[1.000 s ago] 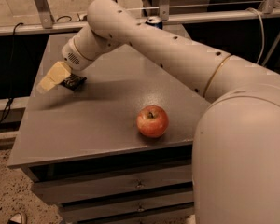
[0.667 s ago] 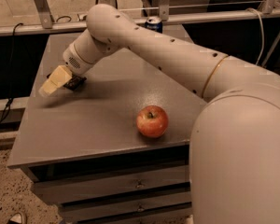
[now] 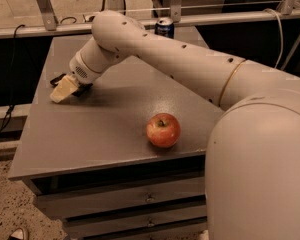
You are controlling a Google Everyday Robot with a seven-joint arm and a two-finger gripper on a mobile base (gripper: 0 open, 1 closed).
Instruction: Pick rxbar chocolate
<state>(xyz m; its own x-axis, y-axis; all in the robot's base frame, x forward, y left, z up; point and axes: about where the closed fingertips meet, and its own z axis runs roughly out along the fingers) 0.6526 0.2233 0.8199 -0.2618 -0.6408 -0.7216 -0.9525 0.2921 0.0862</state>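
The rxbar chocolate (image 3: 56, 78) is a flat black bar at the table's left side. Only its dark ends show, on either side of my gripper. My gripper (image 3: 63, 89) is cream-coloured, points down and left, and sits right over the bar at table height. The bar's middle is hidden by it. I cannot tell whether the bar is held. My arm (image 3: 160, 49) reaches in from the right across the back of the table.
A red apple (image 3: 163, 130) stands near the front middle of the grey table (image 3: 90, 139). A dark blue soda can (image 3: 164, 28) stands at the back edge. Drawers sit below the table front. A metal rail runs behind.
My gripper has shifted slightly lower, toward the tabletop over the bar. The apple and can have not moved.
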